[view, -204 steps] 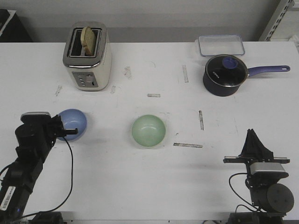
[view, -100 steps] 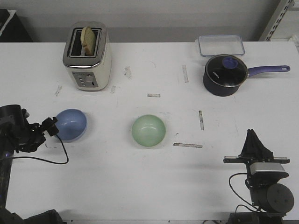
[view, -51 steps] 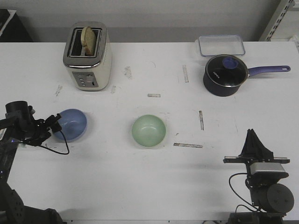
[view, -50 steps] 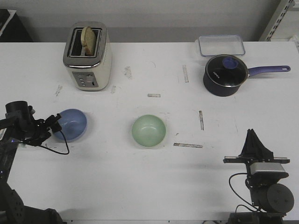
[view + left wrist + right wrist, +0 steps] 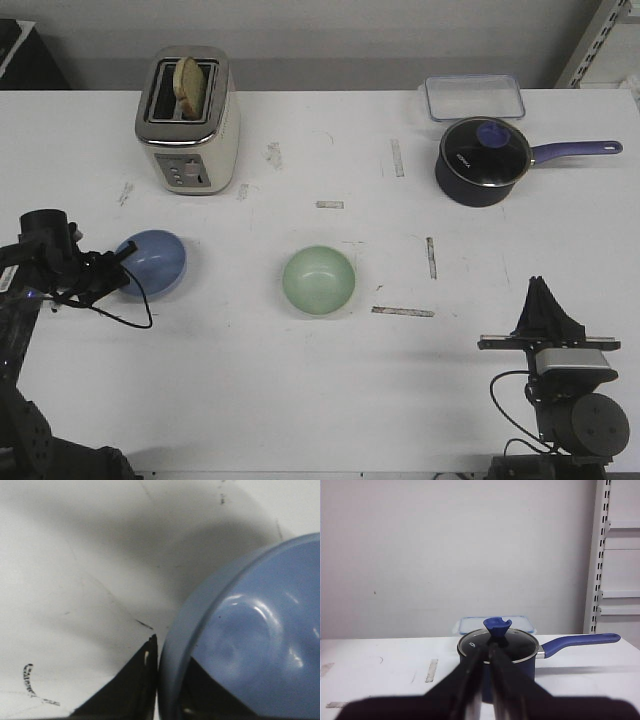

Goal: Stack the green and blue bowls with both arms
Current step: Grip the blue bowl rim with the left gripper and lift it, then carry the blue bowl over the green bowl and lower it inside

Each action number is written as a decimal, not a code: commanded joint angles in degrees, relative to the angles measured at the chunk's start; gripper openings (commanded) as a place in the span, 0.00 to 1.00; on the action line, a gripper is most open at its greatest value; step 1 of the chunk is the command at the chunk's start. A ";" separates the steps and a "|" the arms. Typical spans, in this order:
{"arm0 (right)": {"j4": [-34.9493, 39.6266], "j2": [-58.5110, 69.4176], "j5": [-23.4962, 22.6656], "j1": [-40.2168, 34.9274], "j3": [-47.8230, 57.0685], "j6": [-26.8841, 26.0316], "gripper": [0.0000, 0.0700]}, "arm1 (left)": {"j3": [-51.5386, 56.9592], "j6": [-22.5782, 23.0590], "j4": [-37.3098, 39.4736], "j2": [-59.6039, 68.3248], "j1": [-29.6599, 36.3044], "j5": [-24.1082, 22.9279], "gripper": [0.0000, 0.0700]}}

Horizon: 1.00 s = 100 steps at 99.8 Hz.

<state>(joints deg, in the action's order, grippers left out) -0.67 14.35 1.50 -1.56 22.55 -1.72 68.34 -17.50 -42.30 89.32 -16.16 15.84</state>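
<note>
The light blue bowl (image 5: pixel 155 262) sits at the left of the table and looks slightly tilted. My left gripper (image 5: pixel 117 263) grips its left rim, one finger outside and one inside. In the left wrist view the blue bowl (image 5: pixel 250 640) fills the right side, and the left gripper (image 5: pixel 170 652) is shut on its rim. The pale green bowl (image 5: pixel 318 279) stands upright and empty at the table's middle. My right gripper (image 5: pixel 541 292) rests at the front right, shut and empty, far from both bowls. In the right wrist view the right gripper (image 5: pixel 485 652) points at the saucepan.
A cream toaster (image 5: pixel 187 120) with a bread slice stands at the back left. A dark navy lidded saucepan (image 5: pixel 482 160) and a clear lidded container (image 5: pixel 473 96) stand at the back right; both show in the right wrist view, the saucepan (image 5: pixel 512 665) in front. Tape marks dot the tabletop.
My left arm has dropped low at the bowl's left side and closed on its rim. The blue bowl has tipped slightly. The right arm and green bowl have not moved.
</note>
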 commanded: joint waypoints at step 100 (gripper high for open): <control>-0.63 -0.11 0.02 -0.17 0.02 0.28 0.02 | 15.69 -9.16 5.99 7.23 47.23 1.18 0.00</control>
<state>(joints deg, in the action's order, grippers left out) -0.67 14.33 1.50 -1.56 22.55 -1.74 82.72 -26.17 -36.40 94.37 29.78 16.84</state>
